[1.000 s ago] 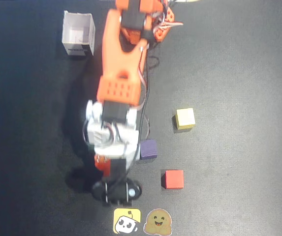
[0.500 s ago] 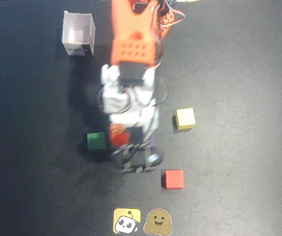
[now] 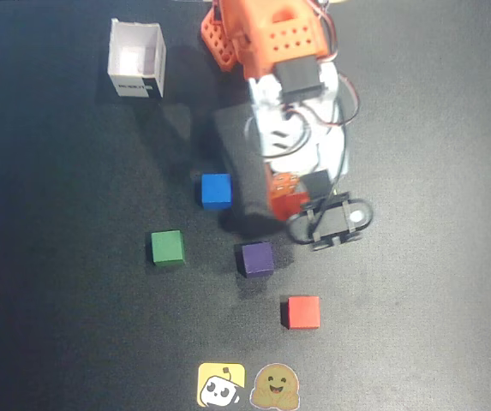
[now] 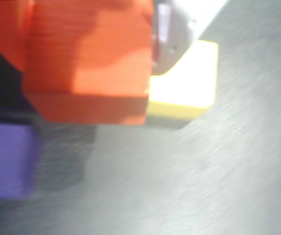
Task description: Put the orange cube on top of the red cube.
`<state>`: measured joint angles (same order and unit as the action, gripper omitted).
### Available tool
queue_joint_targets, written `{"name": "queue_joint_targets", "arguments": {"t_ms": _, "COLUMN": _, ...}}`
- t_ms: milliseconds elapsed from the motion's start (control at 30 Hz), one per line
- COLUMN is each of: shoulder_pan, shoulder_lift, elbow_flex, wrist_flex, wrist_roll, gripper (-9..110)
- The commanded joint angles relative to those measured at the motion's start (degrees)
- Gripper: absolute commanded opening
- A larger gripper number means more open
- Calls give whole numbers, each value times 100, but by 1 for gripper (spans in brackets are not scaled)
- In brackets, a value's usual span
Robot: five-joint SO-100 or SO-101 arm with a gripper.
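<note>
Wrist view fills its upper left with the orange cube [image 4: 89,63], blurred and very close, apparently pinched in the gripper [image 4: 152,58], though neither finger shows clearly. Behind it at upper centre sits a pale yellow cube [image 4: 189,88], partly covered, and a purple cube [image 4: 5,159] is cut off at the lower left edge. Overhead, the arm [image 3: 284,77] reaches down from the top centre and hides most of the gripper [image 3: 290,195]; only an orange-red sliver of the orange cube [image 3: 290,204] peeks out mid-frame. The red cube [image 3: 301,312] lies alone at lower centre, square to the frame. Blue cube [image 3: 216,190], green cube [image 3: 167,247] and a white box [image 3: 138,58] lie leftward.
</note>
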<state>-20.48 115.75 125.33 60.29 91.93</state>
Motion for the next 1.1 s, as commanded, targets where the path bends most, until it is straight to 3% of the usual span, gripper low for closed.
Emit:
{"name": "queue_joint_targets", "arguments": {"t_ms": 0, "shoulder_pan": -220, "shoulder_lift": 272, "elbow_flex": 79, "wrist_flex": -132, "wrist_roll": 62, "gripper": 10}}
{"name": "queue_joint_targets", "arguments": {"t_ms": 1067, "shoulder_pan": -510, "shoulder_lift": 721, "elbow_flex": 888, "wrist_flex": -448, "wrist_roll": -668, "gripper": 10}}
